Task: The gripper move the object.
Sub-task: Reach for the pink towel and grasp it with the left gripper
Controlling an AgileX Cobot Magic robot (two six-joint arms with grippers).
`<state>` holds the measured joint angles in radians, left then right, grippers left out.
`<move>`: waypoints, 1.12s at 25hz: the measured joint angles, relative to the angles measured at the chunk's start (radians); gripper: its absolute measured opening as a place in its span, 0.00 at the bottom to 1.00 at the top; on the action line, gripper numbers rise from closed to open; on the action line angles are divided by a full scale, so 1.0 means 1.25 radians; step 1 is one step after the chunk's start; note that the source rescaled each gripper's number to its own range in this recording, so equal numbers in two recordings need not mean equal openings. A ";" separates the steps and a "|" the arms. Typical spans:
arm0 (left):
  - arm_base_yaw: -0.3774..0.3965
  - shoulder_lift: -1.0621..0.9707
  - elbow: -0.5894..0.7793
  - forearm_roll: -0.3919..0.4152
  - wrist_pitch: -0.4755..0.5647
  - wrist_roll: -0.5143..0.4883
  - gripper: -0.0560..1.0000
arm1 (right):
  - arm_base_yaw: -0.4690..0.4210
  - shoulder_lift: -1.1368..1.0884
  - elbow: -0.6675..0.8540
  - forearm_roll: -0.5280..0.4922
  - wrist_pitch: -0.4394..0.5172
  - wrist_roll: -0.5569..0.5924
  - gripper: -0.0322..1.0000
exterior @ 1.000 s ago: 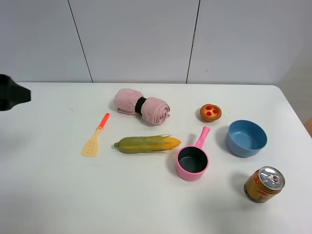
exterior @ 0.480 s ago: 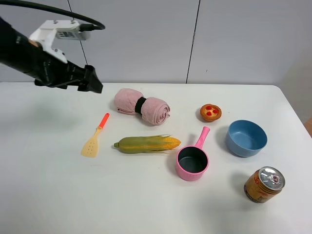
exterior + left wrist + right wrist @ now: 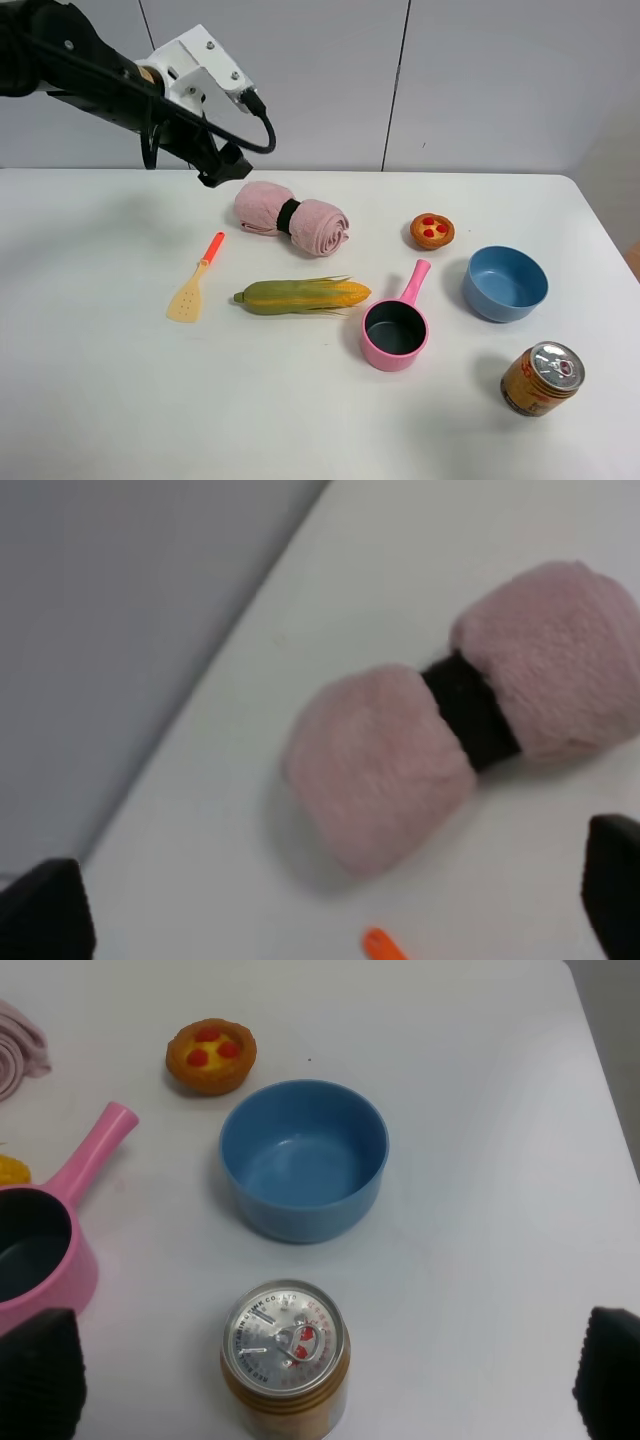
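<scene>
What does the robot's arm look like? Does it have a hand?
The arm is black and chunky, with a white box near its end and a black cable looping off it. Its hand is small and black, ending in dark fingers. The other arm shows only black fingertips in its own camera.

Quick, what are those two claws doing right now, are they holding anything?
Left gripper: jaws open, holding nothing.
Right gripper: jaws open, holding nothing.
</scene>
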<state>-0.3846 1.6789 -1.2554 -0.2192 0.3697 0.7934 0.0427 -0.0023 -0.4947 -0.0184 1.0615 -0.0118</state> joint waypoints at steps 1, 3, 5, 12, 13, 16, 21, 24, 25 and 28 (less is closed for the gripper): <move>0.000 0.009 -0.001 0.000 -0.031 0.037 0.98 | 0.000 0.000 0.000 0.000 0.000 0.000 1.00; -0.002 0.035 -0.001 0.001 -0.072 0.092 0.96 | 0.000 0.000 0.000 0.000 0.000 0.000 1.00; -0.003 0.064 -0.001 0.001 -0.101 0.124 0.95 | 0.000 0.000 0.000 0.000 0.000 0.000 1.00; -0.020 0.148 -0.011 0.001 -0.121 0.139 0.95 | 0.000 0.000 0.000 0.000 0.000 0.000 1.00; -0.023 0.159 -0.018 0.001 -0.121 0.139 0.95 | 0.000 0.000 0.000 0.000 0.000 0.000 1.00; -0.037 0.187 -0.044 -0.020 -0.121 0.139 0.95 | 0.000 0.000 0.000 0.000 0.000 0.000 1.00; -0.049 0.249 -0.103 -0.083 -0.121 0.139 0.95 | 0.000 0.000 0.000 0.000 0.000 0.000 1.00; -0.049 0.273 -0.121 -0.126 -0.129 0.139 0.95 | 0.000 0.000 0.000 0.000 0.000 0.000 1.00; -0.049 0.279 -0.122 -0.135 -0.133 0.139 0.95 | 0.000 0.000 0.000 0.000 0.000 0.000 1.00; -0.049 0.289 -0.122 -0.149 -0.128 0.139 0.95 | 0.000 0.000 0.000 0.000 0.000 0.000 1.00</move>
<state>-0.4461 2.0401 -1.4077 -0.4057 0.2096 0.9665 0.0427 -0.0023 -0.4947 -0.0184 1.0615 -0.0118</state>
